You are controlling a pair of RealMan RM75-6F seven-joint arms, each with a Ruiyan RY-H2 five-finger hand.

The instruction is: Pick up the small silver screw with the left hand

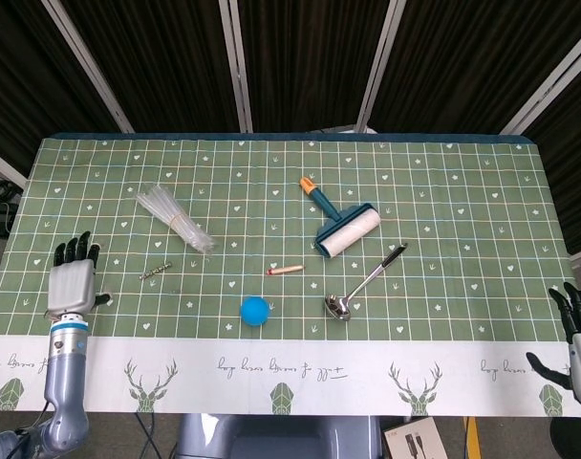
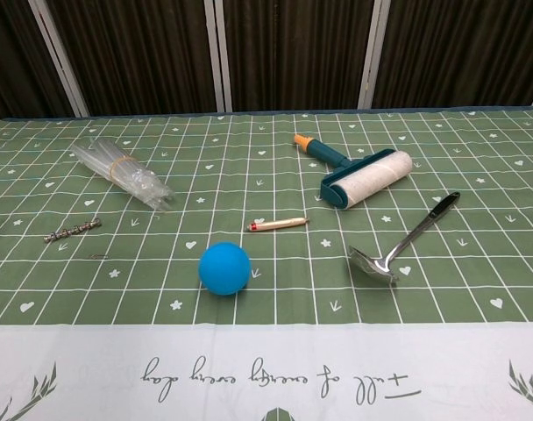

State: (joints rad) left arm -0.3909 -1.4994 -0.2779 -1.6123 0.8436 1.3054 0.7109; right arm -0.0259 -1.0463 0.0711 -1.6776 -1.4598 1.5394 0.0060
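The small silver screw [image 1: 157, 273] lies on the green checked cloth at the left, just below the bundle of clear straws [image 1: 175, 220]; the chest view shows the screw [image 2: 72, 231] as a short threaded rod. My left hand [image 1: 74, 277] is raised over the cloth's left edge, fingers apart and pointing away, holding nothing, about a hand's width to the left of the screw. My right hand [image 1: 579, 335] hangs open off the table's right front corner. Neither hand shows in the chest view.
A blue ball [image 1: 255, 310], a small wooden stick [image 1: 285, 270], a metal ladle [image 1: 365, 282] and a teal lint roller [image 1: 343, 228] lie mid-table. A tiny thin metal piece [image 2: 98, 256] sits just in front of the screw.
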